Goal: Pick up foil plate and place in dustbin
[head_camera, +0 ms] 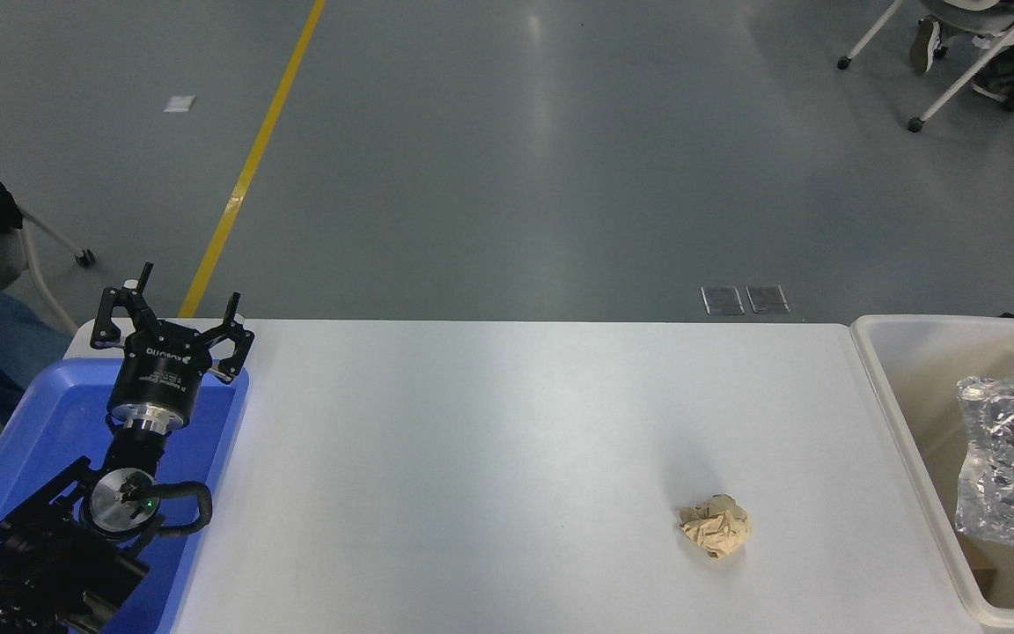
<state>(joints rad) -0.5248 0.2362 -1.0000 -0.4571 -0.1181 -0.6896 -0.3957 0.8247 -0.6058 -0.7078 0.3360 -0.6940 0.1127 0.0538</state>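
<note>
Though cut off at right edge, foil plate inside dustbin; left pincer released.

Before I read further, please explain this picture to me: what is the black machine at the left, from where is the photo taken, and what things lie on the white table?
The photo comes from a camera high on a robot, looking forward and down over its white table. The black machine at the lower left is the robot's left arm; it ends in the left gripper, whose jaws stand open and hold nothing. It is parked above a blue tray. The right arm cannot be identified here; only a small dark shape shows at the right edge. A crumpled brown paper ball lies on the table. At the right stands the dustbin, a cream tub, and the foil plate, shiny and crinkled, sits inside it. Beyond the table is grey floor with a yellow line.
</note>
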